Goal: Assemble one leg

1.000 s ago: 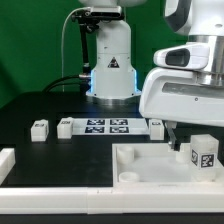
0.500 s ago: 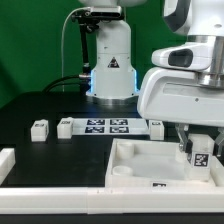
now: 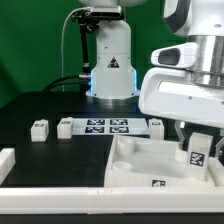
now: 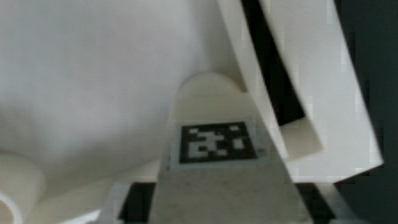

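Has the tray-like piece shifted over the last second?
Yes. The tray-like piece has slid toward the exterior view's left, its near-left corner closer under the fixed marker board, while the gripper holds the leg.

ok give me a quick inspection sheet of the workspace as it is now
surface: black table, white rail along its near edge.
job's things: the leg held upright over the white tray-like piece, at its corner on the exterior view's right; whether it touches the tray cannot be told.
clutter: small white parts beside the marker board.
grippers: the claw is shut on the leg.
cables: dark cable looping beside the arm's base.
surroundings: green backdrop.
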Action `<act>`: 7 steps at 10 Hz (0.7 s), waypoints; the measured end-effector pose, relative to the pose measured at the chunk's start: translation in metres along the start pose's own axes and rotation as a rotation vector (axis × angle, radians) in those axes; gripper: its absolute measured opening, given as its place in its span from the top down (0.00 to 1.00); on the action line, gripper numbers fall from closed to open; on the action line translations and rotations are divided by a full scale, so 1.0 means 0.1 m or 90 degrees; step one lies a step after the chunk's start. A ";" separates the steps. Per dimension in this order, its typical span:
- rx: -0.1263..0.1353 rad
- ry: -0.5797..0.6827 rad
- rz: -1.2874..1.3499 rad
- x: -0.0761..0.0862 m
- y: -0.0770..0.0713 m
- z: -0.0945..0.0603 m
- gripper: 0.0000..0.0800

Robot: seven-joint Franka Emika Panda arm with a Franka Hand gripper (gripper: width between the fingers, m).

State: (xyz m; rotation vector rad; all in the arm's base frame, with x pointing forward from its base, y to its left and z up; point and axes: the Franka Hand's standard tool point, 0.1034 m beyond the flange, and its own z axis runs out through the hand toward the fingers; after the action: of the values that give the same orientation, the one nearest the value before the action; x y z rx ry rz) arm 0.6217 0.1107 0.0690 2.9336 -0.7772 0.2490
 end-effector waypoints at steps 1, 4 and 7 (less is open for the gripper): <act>-0.010 0.006 0.044 0.01 0.07 0.01 0.63; -0.052 0.027 0.269 0.04 0.33 0.03 0.61; -0.063 0.025 0.294 0.03 0.37 0.04 0.50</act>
State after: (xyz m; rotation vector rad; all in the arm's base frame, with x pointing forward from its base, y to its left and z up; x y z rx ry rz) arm 0.6067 0.0765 0.0676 2.6107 -1.4084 0.2894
